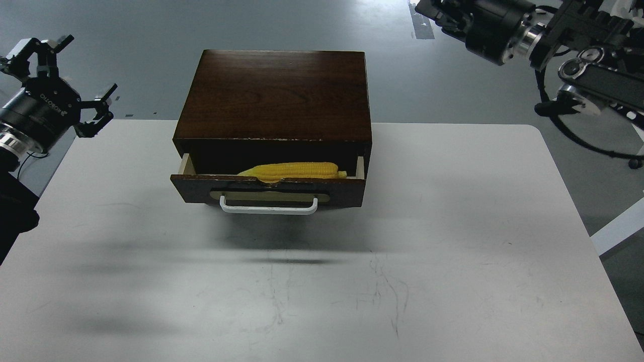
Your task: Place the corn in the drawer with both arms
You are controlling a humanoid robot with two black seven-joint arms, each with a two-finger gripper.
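The yellow corn (297, 170) lies lengthwise inside the drawer (347, 188), which is pulled partly out of the dark brown wooden box (274, 95). Its pointed end faces left. The drawer's white bar handle (269, 208) faces me. My left gripper (75, 68) hangs above the table's far left corner, open and empty, well left of the box. My right gripper (436, 9) is high at the top right, beyond the box. It is cut by the frame edge and its fingers cannot be told apart.
The box stands at the far middle of the white table (453, 251). Grey floor lies beyond the table, with a white chair base (619, 231) at the right edge.
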